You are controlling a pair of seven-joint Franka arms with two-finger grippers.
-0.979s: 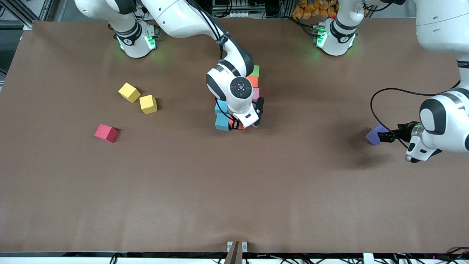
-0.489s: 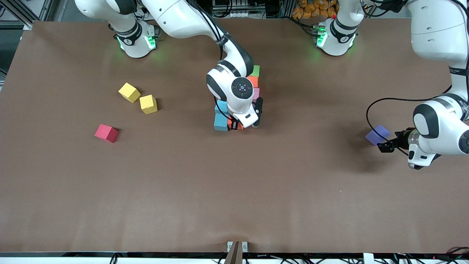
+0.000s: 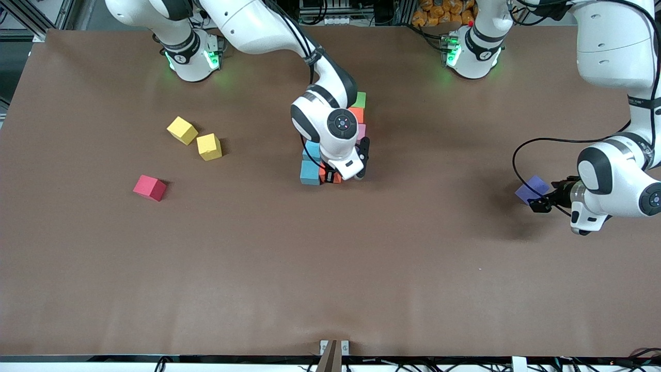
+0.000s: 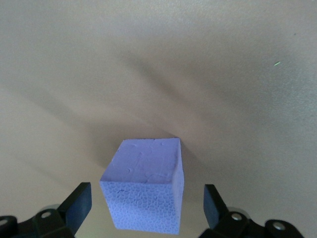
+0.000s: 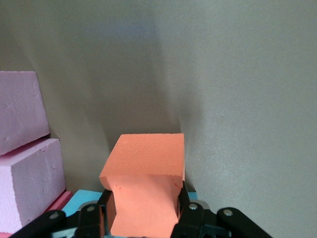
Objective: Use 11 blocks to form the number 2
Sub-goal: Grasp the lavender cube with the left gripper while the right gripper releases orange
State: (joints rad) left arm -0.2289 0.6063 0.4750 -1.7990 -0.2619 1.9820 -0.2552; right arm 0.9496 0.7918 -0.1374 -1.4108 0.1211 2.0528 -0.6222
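The right gripper (image 3: 330, 176) is pinching an orange block (image 5: 144, 178) at the camera-side end of the half-built figure (image 3: 356, 116) in the middle of the surface, while the left gripper (image 4: 147, 210) is hanging with jaws spread around a lone purple block (image 3: 531, 189) near the left arm's edge. The soft foam is denting under the grip, so I judge it could twist on release and nudge the light blue block (image 3: 310, 172) touching it; the purple one is sitting skewed and might rotate when clamped. No writing or brand is readable.

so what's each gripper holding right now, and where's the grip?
Right gripper is shut on an orange block, fingers pinching two opposite side faces, at the block cluster. Left gripper is open astride the purple block, holding nothing.
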